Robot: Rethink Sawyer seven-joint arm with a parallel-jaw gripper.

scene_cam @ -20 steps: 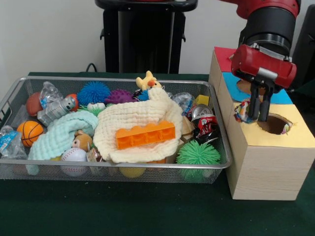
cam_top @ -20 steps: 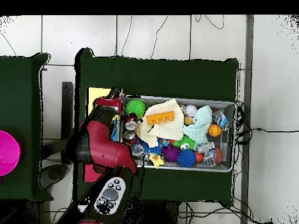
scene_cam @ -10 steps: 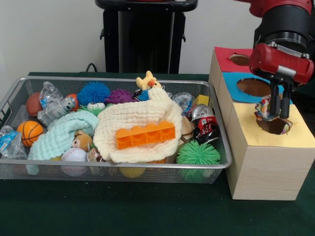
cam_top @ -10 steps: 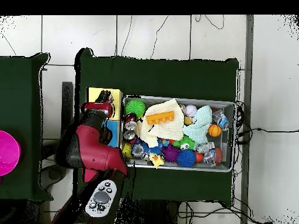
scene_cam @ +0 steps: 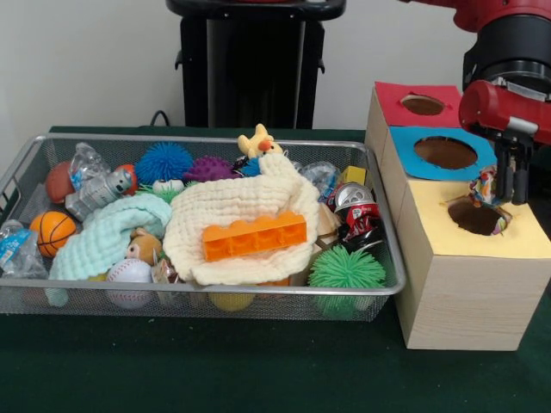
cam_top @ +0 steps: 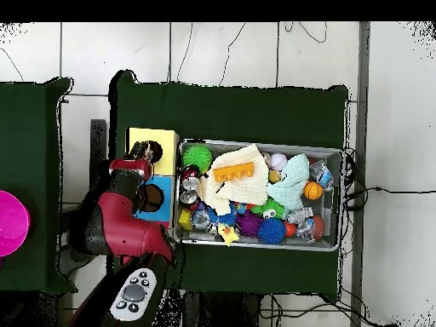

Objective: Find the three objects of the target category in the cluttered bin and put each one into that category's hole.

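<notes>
**Drop step: wrapper over yellow hole**

A small crumpled multicoloured wrapper (scene_cam: pixel 484 185) is pinched in the fingers (scene_cam: pixel 521 176), hanging beside their tips and directly above the yellow hole (scene_cam: pixel 476 217) of the wooden sorting box (scene_cam: pixel 456 284). Judged step: delivery of one target item; release not yet done. Next move calls for opening the fingers with the item centred over the opening, perhaps a slight descent first. The blue hole (scene_cam: pixel 445 152) and red hole (scene_cam: pixel 423 105) lie beyond the fingers. Arm (cam_top: pixel 119 223) holds the gripper at a slant, well off vertical, over the box. The wire bin (scene_cam: pixel 26 168), still full of clutter, sits well off to the side on the green worktop (scene_cam: pixel 215 366).
</notes>
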